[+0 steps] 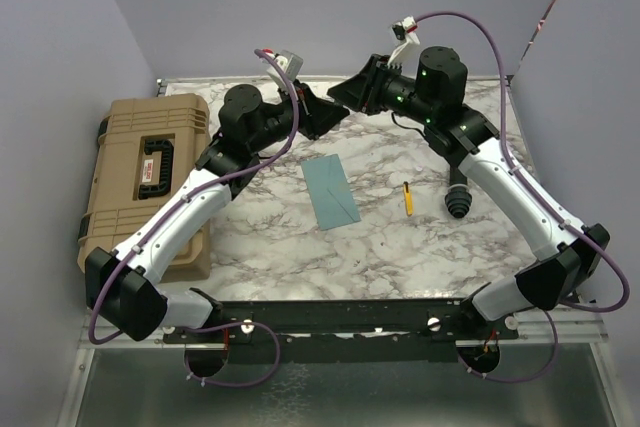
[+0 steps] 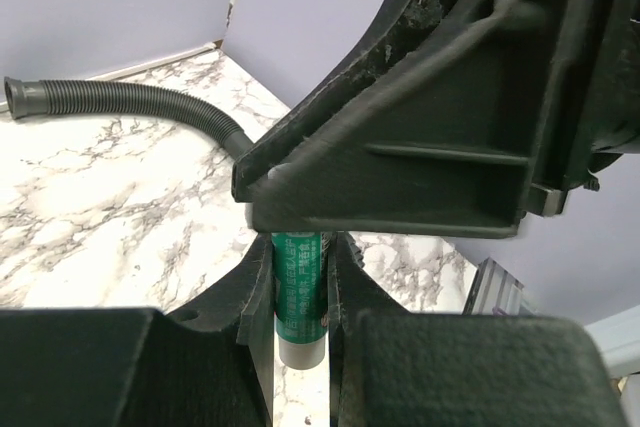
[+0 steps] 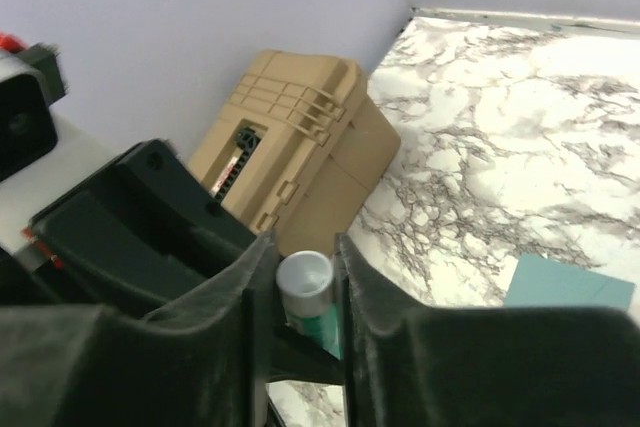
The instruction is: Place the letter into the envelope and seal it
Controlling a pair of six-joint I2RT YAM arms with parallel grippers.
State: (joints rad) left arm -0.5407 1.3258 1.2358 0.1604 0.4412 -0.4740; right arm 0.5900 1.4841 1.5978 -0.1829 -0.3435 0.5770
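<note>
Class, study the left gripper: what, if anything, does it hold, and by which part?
A green tube, probably glue, pinched across its labelled middle by the left gripper; its grey end protrudes.

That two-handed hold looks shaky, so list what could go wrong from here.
1. The glue stick is pinched in the left hand with the right hand around its other end, above the table; a slip could drop it.
2. The hands sit very close, so they could knock together.

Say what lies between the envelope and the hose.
A small yellow stick lies between the envelope and the hose, seen in the top view.
</note>
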